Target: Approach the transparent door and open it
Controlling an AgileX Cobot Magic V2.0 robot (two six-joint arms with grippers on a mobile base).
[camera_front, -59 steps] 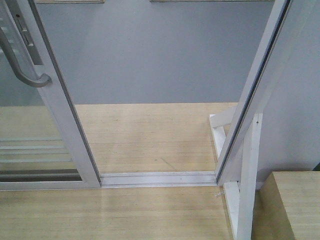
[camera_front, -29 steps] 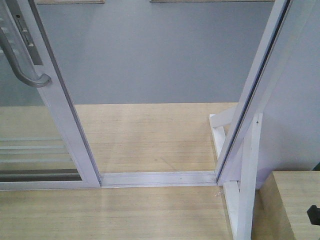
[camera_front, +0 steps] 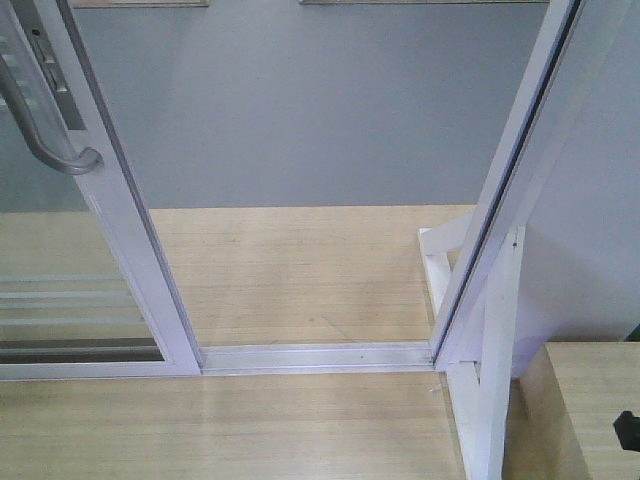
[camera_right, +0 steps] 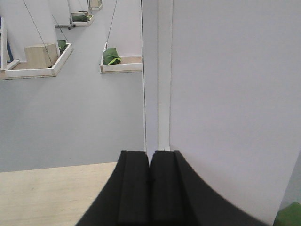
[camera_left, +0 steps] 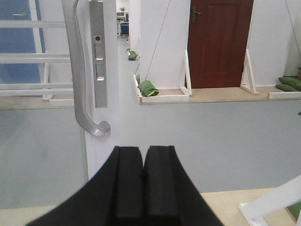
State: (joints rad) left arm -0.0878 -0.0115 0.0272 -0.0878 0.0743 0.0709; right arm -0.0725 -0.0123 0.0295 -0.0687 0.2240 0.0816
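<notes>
The left gripper was pressed shut, holding nothing. Just up and left of it hung the silver handle of the transparent door, not touching. The right gripper was shut too, facing a white post. Farther off lay green bags and a red-brown door.

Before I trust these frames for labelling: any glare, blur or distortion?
Front view: verticals splay outward, soft sheen on the transparent door glass. Left wrist view: sharp, handle crisp, left gripper featureless black. Right wrist view: evenly lit, right gripper dark.
</notes>
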